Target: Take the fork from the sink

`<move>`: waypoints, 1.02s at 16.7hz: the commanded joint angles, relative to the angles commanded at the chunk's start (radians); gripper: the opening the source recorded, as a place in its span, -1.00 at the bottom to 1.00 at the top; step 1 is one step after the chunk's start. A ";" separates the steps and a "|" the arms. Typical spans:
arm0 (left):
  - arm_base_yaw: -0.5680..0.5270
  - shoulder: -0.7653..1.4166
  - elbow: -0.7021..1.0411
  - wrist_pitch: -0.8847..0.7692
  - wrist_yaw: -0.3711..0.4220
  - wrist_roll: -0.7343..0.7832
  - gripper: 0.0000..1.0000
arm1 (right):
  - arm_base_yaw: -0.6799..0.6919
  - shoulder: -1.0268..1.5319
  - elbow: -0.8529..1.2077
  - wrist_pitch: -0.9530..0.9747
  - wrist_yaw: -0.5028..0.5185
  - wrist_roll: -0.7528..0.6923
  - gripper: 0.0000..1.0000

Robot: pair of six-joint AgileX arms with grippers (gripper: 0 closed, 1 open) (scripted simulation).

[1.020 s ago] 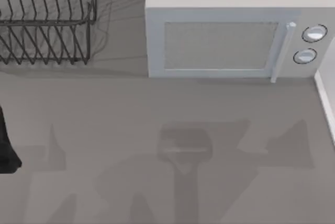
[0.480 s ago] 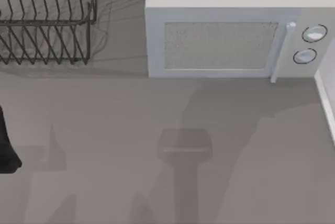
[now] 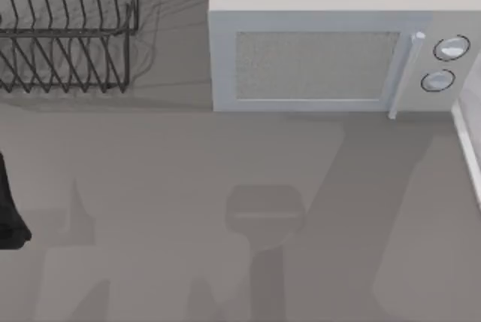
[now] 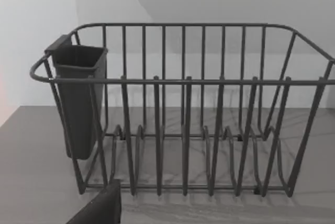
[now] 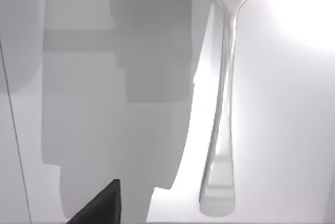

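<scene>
The broad arm shadow on the bench (image 3: 150,164) has swung toward the right side since a second ago. The fork (image 5: 222,93) lies flat on a pale surface below the right wrist camera. The left hand (image 3: 9,209) sits at the bench's left edge, facing the wire dish rack (image 4: 183,109) with its dark cutlery cup (image 4: 77,103). A microwave (image 3: 331,44) stands behind. Whether either hand is spread or pressed together I cannot tell.

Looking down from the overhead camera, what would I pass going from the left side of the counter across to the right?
Left arm's dark tip at the edge → wire dish rack → white microwave, its handle, then its two knobs.
</scene>
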 joint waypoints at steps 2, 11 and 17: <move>0.000 0.000 0.000 0.000 0.000 0.000 1.00 | 0.000 0.000 0.000 0.000 0.000 0.000 1.00; 0.000 0.000 0.000 0.000 0.000 0.000 1.00 | 0.004 0.083 -0.114 0.199 0.001 0.002 1.00; 0.000 0.000 0.000 0.000 0.000 0.000 1.00 | 0.001 0.184 -0.242 0.428 0.002 0.003 1.00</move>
